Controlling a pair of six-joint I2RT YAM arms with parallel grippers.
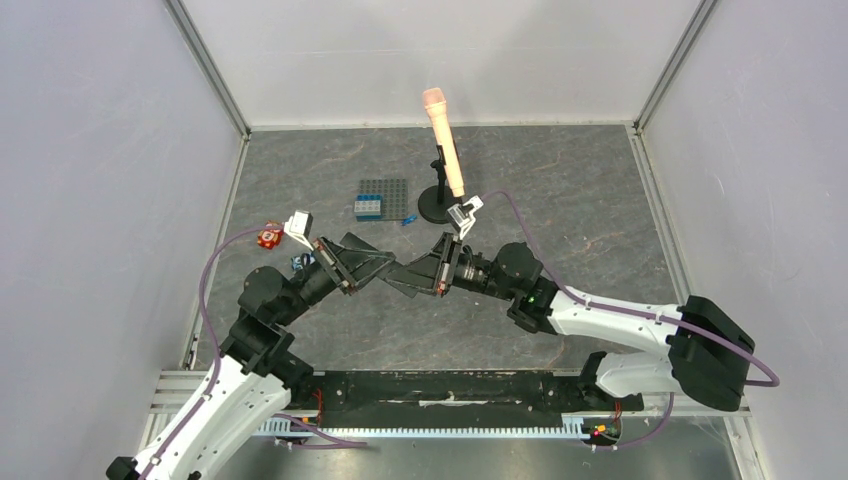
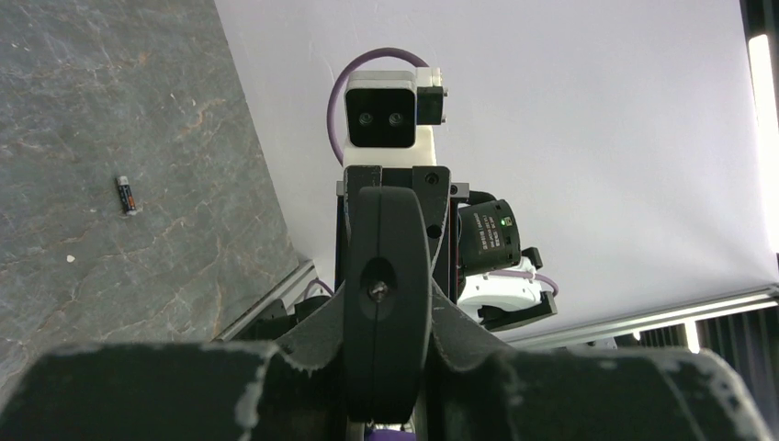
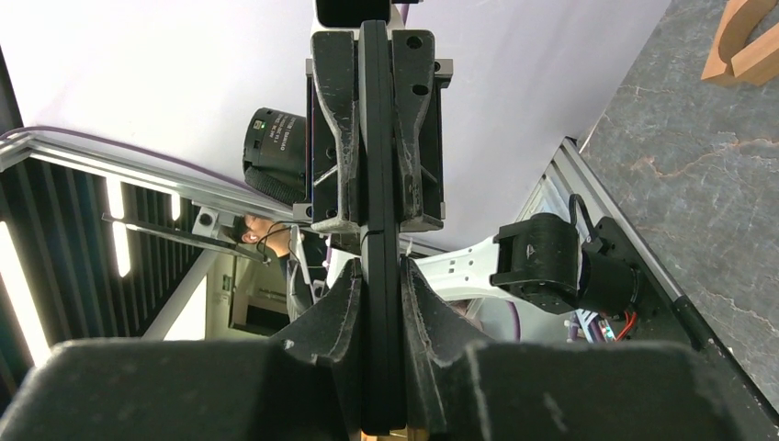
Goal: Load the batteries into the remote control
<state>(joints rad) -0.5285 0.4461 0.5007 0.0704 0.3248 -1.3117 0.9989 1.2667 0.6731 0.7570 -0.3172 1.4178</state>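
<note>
Remote (image 3: 378,248) hangs above the table (image 1: 560,200), my left gripper (image 2: 384,342) and right gripper (image 3: 378,308) both clamped on it; I judge one must hold firm while the other releases to fetch the battery (image 2: 127,195).

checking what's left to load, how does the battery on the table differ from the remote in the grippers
Pose: the battery lies loose on the table; the remote is clamped between the left gripper and right gripper.
Shape: the battery is a short cylinder; the remote is a long thin bar.
Colour: the battery has an orange band and a pale tip; the remote is plain black.
Both are mostly dark.
</note>
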